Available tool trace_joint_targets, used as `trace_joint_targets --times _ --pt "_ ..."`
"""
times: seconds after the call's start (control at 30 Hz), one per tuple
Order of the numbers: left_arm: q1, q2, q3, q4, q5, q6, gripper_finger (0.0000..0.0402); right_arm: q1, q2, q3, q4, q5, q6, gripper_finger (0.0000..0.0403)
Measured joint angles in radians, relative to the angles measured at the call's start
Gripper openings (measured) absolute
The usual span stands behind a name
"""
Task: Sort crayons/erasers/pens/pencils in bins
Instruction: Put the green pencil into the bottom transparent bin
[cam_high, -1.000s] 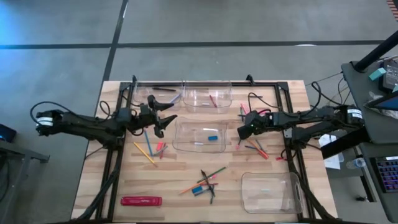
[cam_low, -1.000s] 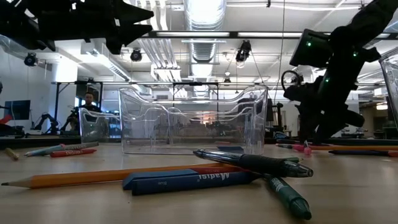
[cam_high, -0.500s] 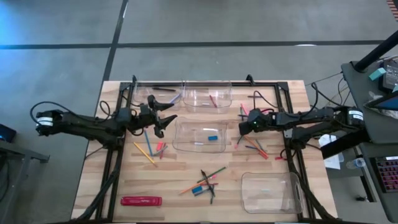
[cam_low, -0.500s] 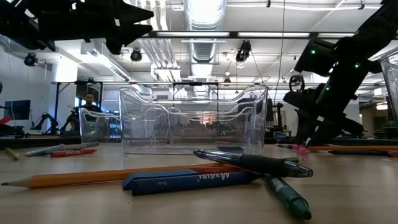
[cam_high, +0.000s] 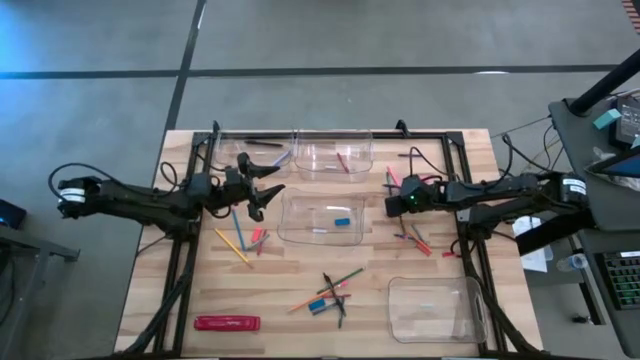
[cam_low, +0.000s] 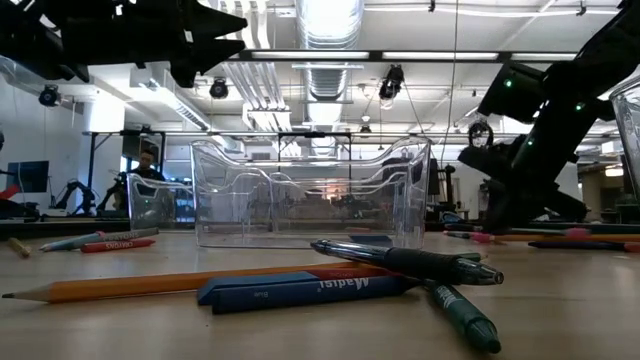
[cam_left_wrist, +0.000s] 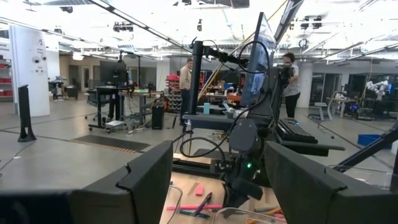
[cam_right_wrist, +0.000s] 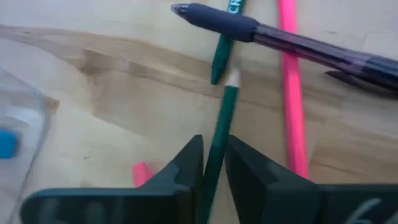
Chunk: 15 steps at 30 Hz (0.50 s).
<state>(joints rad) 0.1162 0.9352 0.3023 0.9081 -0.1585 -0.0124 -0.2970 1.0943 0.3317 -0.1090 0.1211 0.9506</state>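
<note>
My right gripper (cam_high: 392, 205) is right of the middle bin (cam_high: 322, 218), shut on a green pencil (cam_right_wrist: 225, 109) that lies on the table. Around it lie a pink pencil (cam_right_wrist: 290, 93), a dark pen (cam_right_wrist: 273, 36), a green stick (cam_right_wrist: 220, 57) and a pink eraser (cam_right_wrist: 142, 172). My left gripper (cam_high: 266, 190) hangs open above the table, left of the middle bin, with nothing between its fingers (cam_left_wrist: 147, 180). More pens, pencils and a blue crayon (cam_low: 300, 290) lie near the front edge. My right gripper pinches the green pencil's shaft (cam_right_wrist: 214, 155) between its two fingers (cam_right_wrist: 186, 171). The fingers slant down from the table's right side. The pencil runs on ahead of the fingertips, and its pale-tipped end (cam_right_wrist: 232, 77) rests on the wood.
A bin (cam_high: 333, 153) with a red stick stands at the far edge, another (cam_high: 436, 308) at the near right, and a fourth (cam_high: 245, 155) at the far left. The middle bin holds a blue eraser (cam_high: 341, 221). A red flat pack (cam_high: 227, 323) lies near left. Sticks (cam_high: 240, 240) lie by my left gripper.
My right gripper has tipped further down and shut its fingers on the green pencil, staying right of the middle bin.
</note>
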Motion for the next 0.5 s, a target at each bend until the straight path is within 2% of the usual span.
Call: trace_joint_targets --times 0.13,0.33,0.5 --pt "0.000 0.000 0.000 0.000 0.000 0.000 0.0238 0.000 -0.102 0.022 0.011 0.001 -0.019 0.0017" --pt "0.000 0.000 -0.001 0.000 0.000 0.001 0.0238 0.022 -0.300 0.091 -0.030 -0.095 -0.084 0.0016" --pt "0.000 0.000 -0.001 0.000 0.000 0.002 0.0238 0.162 -0.450 0.143 -0.169 -0.187 -0.237 0.0015"
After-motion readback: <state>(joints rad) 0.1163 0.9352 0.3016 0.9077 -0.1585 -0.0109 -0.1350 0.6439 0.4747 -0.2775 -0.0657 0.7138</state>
